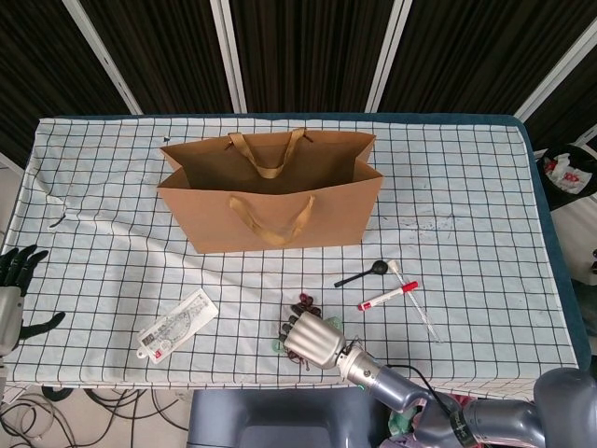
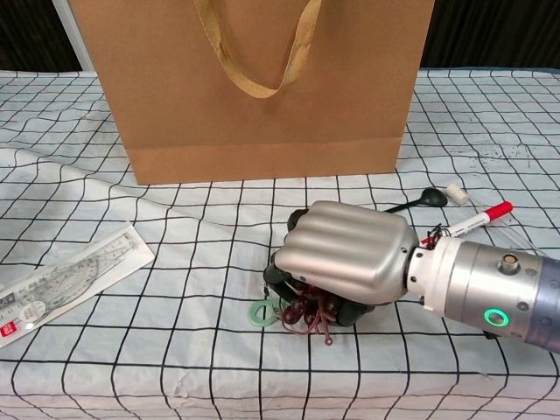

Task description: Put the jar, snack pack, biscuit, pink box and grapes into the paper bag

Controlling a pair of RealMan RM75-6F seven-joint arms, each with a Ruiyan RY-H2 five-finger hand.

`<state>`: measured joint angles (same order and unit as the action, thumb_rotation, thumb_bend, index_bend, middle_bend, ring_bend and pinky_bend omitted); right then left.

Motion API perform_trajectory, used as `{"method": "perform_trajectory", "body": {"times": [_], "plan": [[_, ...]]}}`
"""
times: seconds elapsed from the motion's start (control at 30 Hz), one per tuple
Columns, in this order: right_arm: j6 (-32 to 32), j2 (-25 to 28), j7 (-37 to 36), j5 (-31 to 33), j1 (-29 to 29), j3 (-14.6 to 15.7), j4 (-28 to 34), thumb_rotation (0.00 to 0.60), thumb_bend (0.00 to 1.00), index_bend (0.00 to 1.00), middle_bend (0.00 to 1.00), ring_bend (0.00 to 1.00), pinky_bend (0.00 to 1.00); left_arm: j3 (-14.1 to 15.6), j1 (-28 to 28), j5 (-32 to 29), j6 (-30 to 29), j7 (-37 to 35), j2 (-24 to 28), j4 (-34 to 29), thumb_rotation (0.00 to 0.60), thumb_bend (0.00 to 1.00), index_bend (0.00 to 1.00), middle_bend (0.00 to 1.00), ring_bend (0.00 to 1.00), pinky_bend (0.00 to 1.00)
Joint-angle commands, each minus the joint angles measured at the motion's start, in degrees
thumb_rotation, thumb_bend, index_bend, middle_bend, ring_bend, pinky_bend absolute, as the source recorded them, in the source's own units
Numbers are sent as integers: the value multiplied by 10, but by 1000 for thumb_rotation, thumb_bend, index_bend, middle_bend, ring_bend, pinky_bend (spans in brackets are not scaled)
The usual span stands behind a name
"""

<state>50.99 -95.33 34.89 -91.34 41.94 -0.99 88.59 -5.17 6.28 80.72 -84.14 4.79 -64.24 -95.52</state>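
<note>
My right hand (image 2: 346,258) (image 1: 312,341) lies palm down on the checked cloth near the front edge, its fingers curled around a bunch of dark red grapes (image 2: 306,311). Only a few grapes and brown stems poke out under the knuckles. In the head view some grapes (image 1: 305,302) show just beyond the hand. The brown paper bag (image 1: 270,201) (image 2: 254,87) stands upright and open behind it, handles hanging down. My left hand (image 1: 14,289) hangs off the table's left edge, fingers apart, holding nothing. Jar, snack pack, biscuit and pink box are not visible.
A flat packet with a ruler (image 1: 177,323) (image 2: 61,282) lies to the left. A green comb's ring-shaped end sits beside the grapes. A black spoon (image 1: 362,273), a red-capped marker (image 1: 388,296) and a thin clear stick (image 1: 418,310) lie to the right.
</note>
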Motion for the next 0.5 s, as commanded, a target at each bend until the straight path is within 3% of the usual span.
{"method": "perform_trajectory", "body": {"times": [0.03,0.5], "plan": [[14,1,-1,-10,-3,2,-3,600,399,568,502,496,314,0,0,-1,1,2,0,-1,600,69,146,65,0,77],[67,26,22,-43,-10,-4,0,600,443,578,533,536,354,4,2,0,7,4,5,-5,600,68,152,65,0,82]]}}
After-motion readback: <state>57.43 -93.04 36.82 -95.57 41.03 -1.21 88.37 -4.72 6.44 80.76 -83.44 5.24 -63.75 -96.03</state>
